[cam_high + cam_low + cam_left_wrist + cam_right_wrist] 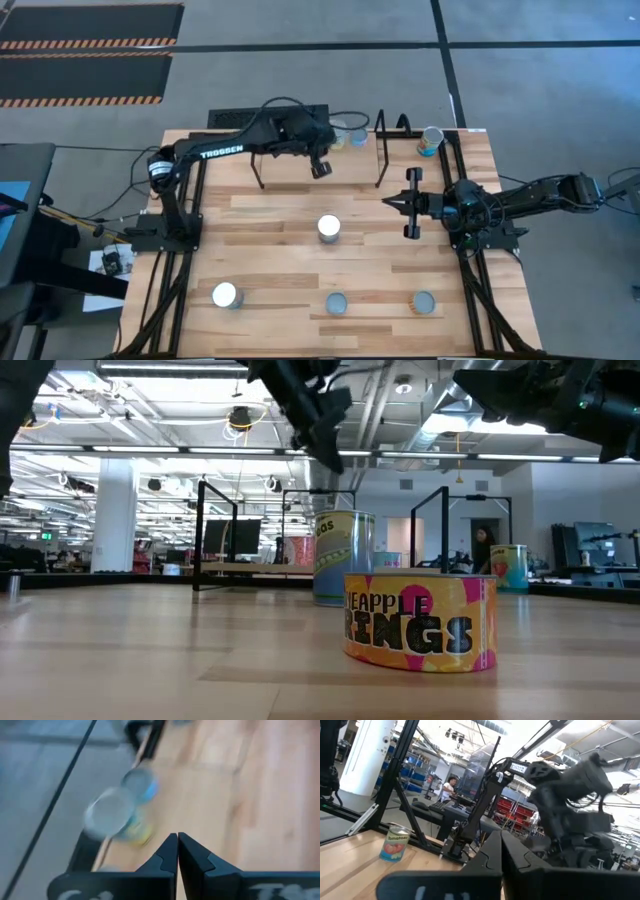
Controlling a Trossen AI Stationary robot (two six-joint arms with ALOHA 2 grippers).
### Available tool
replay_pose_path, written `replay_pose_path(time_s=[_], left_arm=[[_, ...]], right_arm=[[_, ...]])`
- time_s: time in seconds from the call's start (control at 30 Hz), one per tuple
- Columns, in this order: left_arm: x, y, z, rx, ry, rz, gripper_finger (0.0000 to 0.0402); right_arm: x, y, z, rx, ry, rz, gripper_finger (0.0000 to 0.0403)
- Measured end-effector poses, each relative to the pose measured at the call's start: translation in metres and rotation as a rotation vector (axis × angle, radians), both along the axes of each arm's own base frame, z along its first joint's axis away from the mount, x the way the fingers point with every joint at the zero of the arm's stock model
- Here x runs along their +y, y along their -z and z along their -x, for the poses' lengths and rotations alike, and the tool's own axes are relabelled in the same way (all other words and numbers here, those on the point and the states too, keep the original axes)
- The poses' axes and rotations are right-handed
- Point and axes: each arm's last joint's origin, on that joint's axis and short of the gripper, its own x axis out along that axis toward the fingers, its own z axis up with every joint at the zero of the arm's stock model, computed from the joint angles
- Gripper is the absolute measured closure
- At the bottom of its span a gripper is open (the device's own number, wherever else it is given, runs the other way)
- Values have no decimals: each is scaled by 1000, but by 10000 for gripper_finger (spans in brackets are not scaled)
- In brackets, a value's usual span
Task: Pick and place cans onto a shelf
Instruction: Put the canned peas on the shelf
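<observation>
Meanwhile, left gripper [320, 166] hung over shelf [258, 160], fingers pressed together, empty. Nearest loose can [329, 229] stood upright mid-table, toward front edge from it. Right gripper [411, 203], also pressed together, sat about equally near.

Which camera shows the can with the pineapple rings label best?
The low view: the short yellow-and-pink pineapple rings can stands close up, its lettering readable. From the high view only round tops show, so I cannot tell which is this can. The left wrist view shows two blurred cans, the right wrist view a different tomato-labelled tin.
</observation>
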Motion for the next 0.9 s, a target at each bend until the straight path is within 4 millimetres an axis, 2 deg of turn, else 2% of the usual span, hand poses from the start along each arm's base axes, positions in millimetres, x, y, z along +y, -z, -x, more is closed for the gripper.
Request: replay_pose_path(time_s=[0.17, 0.33, 0.63, 0.9], left_arm=[[-26, 5, -1, -145, 122, 39, 401], [-55, 20, 8, -228, 221, 47, 401], [-96, 34, 42, -496, 300, 38, 401], [-114, 43, 77, -679, 436, 62, 401]], right_arm=[[0, 1, 0, 14, 2, -2, 395], [0, 1, 0, 14, 2, -3, 395], [0, 3, -1, 36, -16, -60, 395], [1, 12, -3, 137, -63, -271, 395]])
